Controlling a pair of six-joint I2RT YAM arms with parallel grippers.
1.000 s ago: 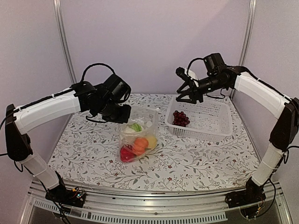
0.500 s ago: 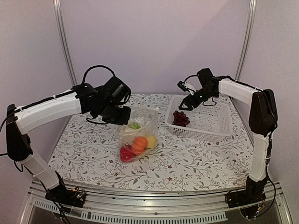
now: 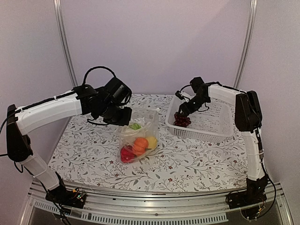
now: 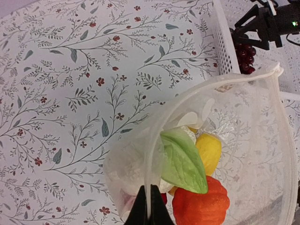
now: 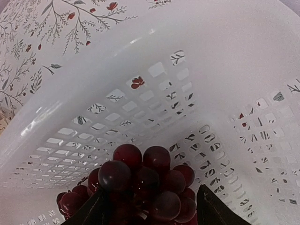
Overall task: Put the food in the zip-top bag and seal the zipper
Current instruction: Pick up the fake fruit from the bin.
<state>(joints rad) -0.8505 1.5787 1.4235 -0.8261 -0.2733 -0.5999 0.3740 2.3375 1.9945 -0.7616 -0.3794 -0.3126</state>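
The zip-top bag (image 3: 138, 137) stands on the table with its mouth held up. My left gripper (image 4: 149, 206) is shut on the zipper (image 4: 151, 150), a pale strip along the mouth edge. Inside the bag lie a green-white cabbage (image 4: 183, 161), an orange fruit (image 4: 201, 201), a yellow piece (image 4: 208, 147) and a red pepper (image 3: 126, 153). The dark red grape bunch (image 5: 140, 173) lies in the left end of the white basket (image 3: 211, 129). My right gripper (image 5: 149, 194) is open, low in the basket, with one finger on each side of the grapes.
The basket's slotted wall (image 5: 117, 93) rises close behind the grapes. The basket stands just right of the bag, with a narrow strip of flowered tablecloth (image 3: 187, 159) between them. Metal posts stand at the back corners.
The right arm has swung down from above the basket's far left corner, and its jaws now straddle the grapes, spread a little wider. The left gripper and the bag have barely moved.
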